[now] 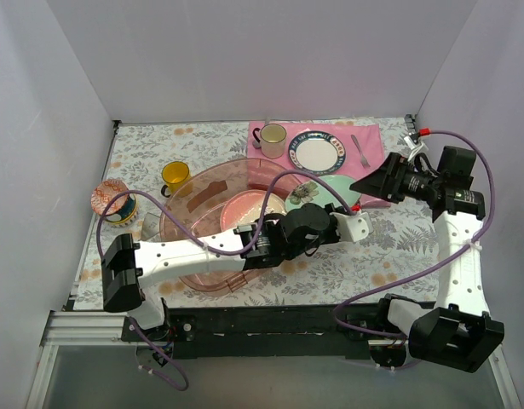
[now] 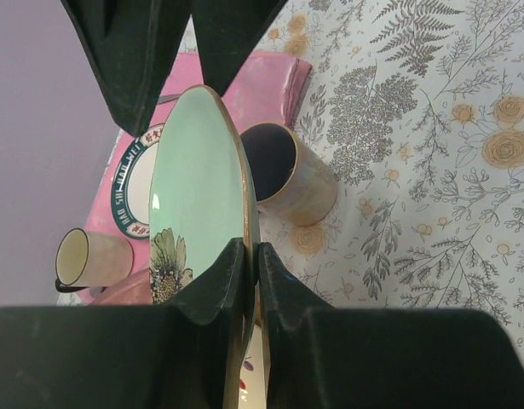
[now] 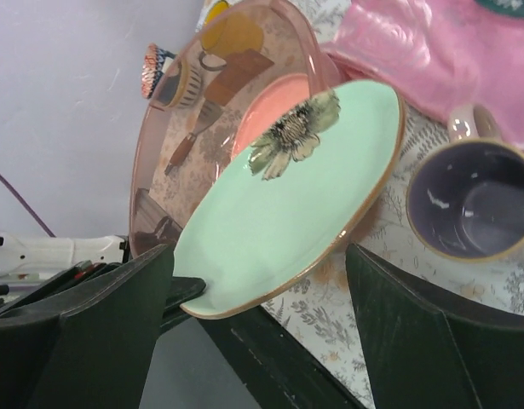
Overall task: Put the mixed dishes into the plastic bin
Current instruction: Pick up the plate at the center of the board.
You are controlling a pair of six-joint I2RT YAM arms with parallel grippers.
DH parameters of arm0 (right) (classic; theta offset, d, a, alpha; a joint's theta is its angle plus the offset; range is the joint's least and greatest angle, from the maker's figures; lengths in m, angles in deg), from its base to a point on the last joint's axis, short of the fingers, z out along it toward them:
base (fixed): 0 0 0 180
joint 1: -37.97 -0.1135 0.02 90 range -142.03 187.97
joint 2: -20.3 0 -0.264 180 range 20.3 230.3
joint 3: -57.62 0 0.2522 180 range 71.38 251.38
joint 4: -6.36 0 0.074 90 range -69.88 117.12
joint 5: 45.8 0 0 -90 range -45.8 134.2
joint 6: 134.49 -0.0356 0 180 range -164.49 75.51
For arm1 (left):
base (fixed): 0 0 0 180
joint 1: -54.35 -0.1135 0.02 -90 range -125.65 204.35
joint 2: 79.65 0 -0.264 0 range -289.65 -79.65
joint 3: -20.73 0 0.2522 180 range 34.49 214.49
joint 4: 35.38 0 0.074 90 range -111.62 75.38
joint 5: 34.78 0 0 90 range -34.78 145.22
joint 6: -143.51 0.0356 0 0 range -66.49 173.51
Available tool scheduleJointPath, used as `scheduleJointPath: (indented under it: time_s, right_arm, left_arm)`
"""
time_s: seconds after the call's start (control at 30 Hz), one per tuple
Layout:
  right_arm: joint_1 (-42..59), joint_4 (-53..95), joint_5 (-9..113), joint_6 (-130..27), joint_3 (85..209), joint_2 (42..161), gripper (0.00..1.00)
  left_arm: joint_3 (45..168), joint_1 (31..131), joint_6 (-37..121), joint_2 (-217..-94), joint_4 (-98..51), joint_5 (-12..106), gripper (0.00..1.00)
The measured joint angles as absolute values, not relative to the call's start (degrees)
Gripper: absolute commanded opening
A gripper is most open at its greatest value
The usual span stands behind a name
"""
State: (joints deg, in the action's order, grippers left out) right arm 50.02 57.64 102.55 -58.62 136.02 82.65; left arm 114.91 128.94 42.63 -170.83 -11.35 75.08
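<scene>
My left gripper [image 2: 250, 271] is shut on the rim of the large mint-green plate [image 2: 200, 179], held on edge above the table. The same plate [image 3: 297, 198] [image 1: 324, 192] lies in front of my right gripper [image 3: 262, 341] [image 1: 364, 186], whose fingers stand wide open on either side of the plate's near edge without touching it. A beige mug with a dark-blue inside [image 3: 470, 203] [image 2: 287, 172] stands beside the plate. The translucent pink plastic bin [image 1: 189, 223] [image 3: 164, 162] holds one plate [image 1: 251, 213]. A yellow mug [image 1: 175, 176] and a patterned bowl [image 1: 108, 198] stand left of the bin.
At the back lies a pink cloth [image 1: 364, 136] carrying a cream mug [image 1: 273, 139], a blue-rimmed white plate [image 1: 317, 152] and a fork [image 1: 361, 149]. White walls close in the left, back and right sides. My left arm [image 1: 193, 249] stretches across the bin's front.
</scene>
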Motion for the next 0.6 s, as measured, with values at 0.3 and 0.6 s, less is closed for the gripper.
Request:
scheduleJointPath:
  time_s: [0.3, 0.6]
  right_arm:
    - [49.81, 60.0, 98.26, -61.54, 130.6, 80.99, 0.75]
    - [49.94, 57.85, 98.79, -67.49, 127.26, 79.92, 0.21]
  left_arm:
    - [115.41, 131.62, 46.15, -172.29, -14.63, 78.75, 0.0]
    - [116.51, 134.51, 50.28, -176.05, -17.15, 82.07, 0.0]
